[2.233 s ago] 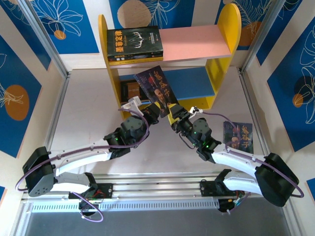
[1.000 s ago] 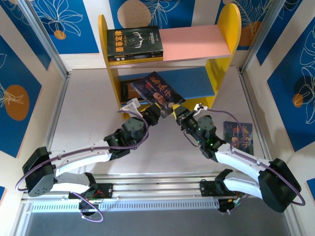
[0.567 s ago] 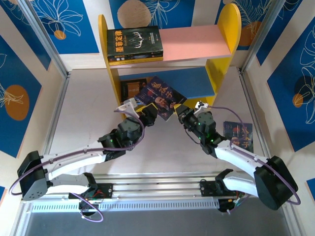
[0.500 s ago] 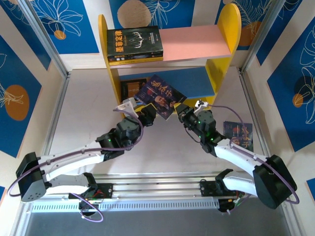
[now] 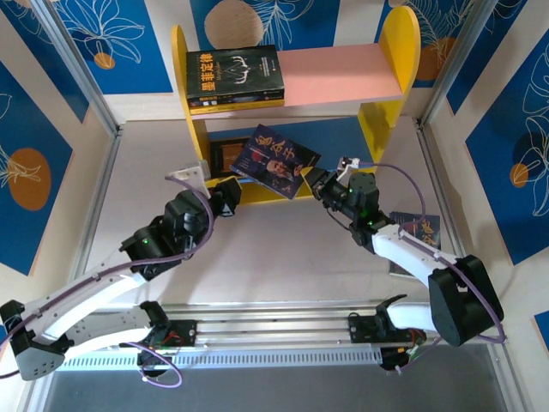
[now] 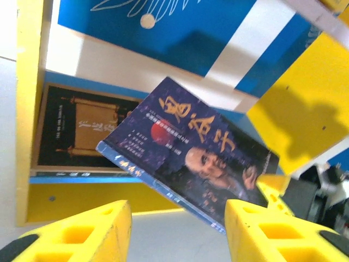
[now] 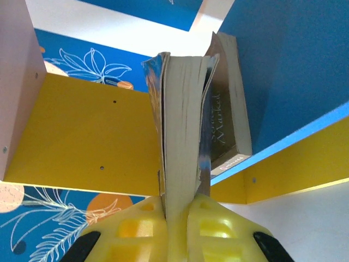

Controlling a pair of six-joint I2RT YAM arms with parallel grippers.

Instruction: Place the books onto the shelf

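My right gripper (image 5: 310, 182) (image 7: 177, 210) is shut on the lower edge of a dark blue book (image 5: 276, 159) (image 7: 182, 142) (image 6: 191, 147). The book hangs tilted in the air just in front of the shelf's (image 5: 396, 51) blue lower board (image 5: 343, 142). A brown-covered book (image 5: 227, 157) (image 6: 82, 134) (image 7: 226, 120) lies at the left end of that board. A black book (image 5: 234, 79) lies on the pink top board. My left gripper (image 5: 230, 199) (image 6: 177, 218) stands open and holds nothing, below and left of the held book. Another dark book (image 5: 418, 233) lies on the table at the right.
The shelf's yellow side panels (image 6: 27, 109) (image 7: 82, 131) flank the lower opening. The right part of the blue board and of the pink board (image 5: 343, 73) is bare. Metal frame posts (image 5: 94, 197) and blue patterned walls close in the table on both sides.
My left arm has drawn back to the left, away from the dark blue book. My right gripper has carried the book a little farther toward the lower shelf opening.
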